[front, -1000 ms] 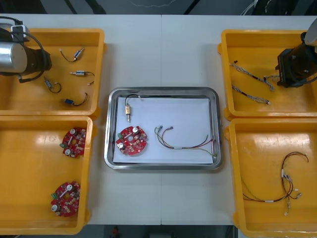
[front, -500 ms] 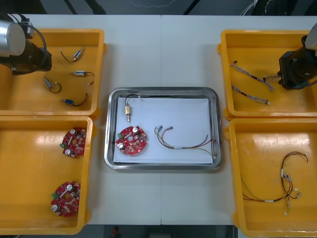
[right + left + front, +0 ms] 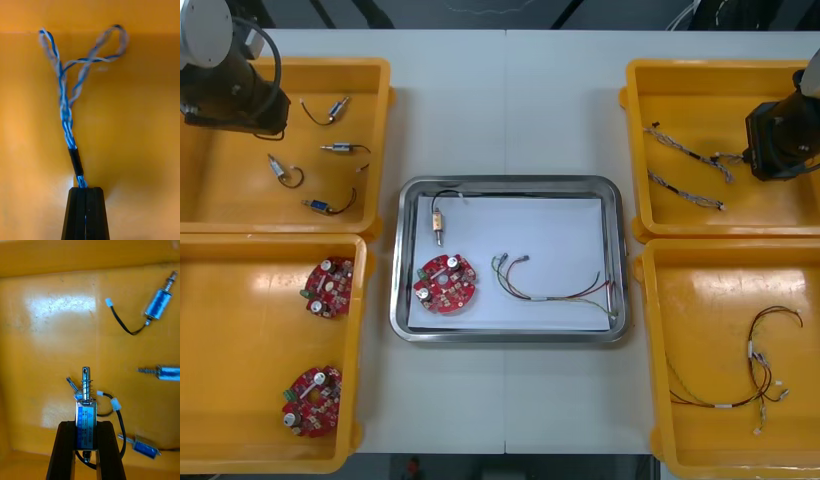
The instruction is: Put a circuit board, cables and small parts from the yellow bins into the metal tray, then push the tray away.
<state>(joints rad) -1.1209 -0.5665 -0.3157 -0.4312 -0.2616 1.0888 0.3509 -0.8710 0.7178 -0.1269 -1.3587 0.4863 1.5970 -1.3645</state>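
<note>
Metal tray (image 3: 510, 183): centre of frame on the desk (image 3: 510, 90), white inside.
Tray contents: red circuit board (image 3: 445, 283) at lower left, small metal part (image 3: 439, 222) just above it, thin cable (image 3: 550, 288) to the right.
Left end effector (image 3: 86, 423): over upper-left yellow bin (image 3: 380, 66), fingers clamped on a spring-tipped metal part (image 3: 86, 414).
Right end effector (image 3: 85, 191): over upper-right yellow bin (image 3: 700, 66), fingers pressed together, pinching a twisted blue and white cable (image 3: 65, 112) near its black sleeve.
Lower-left bin (image 3: 240, 245): two spare boards (image 3: 328, 287).
Lower-right bin (image 3: 740, 248): black cable (image 3: 760, 370).
</note>
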